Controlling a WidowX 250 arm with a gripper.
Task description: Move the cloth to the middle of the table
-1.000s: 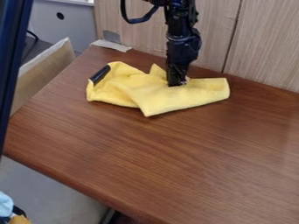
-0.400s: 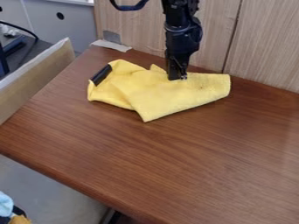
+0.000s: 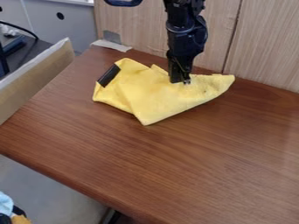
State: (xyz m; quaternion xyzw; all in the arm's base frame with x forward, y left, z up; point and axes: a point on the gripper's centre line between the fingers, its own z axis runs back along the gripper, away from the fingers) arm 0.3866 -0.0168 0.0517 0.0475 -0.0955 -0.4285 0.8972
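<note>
The black gripper [image 3: 180, 80] hangs down from the top edge, its tip against the upper right part of the yellow cloth [image 3: 144, 95]. Whether it grips the fabric cannot be told. Rumpled and partly folded, the cloth lies at the back of the brown table [image 3: 175, 162], near the wall. A black patch marks its left end, and one corner points toward the front.
A wood-panelled wall [image 3: 262, 48] stands along the table's back edge. Left of the table is a cardboard-like panel [image 3: 38, 74] with dark equipment behind it. Some tape [image 3: 111, 45] sits at the back left corner.
The cloth has shifted slightly right, and its front corner has come a little forward. The gripper has moved slightly right along with it.
</note>
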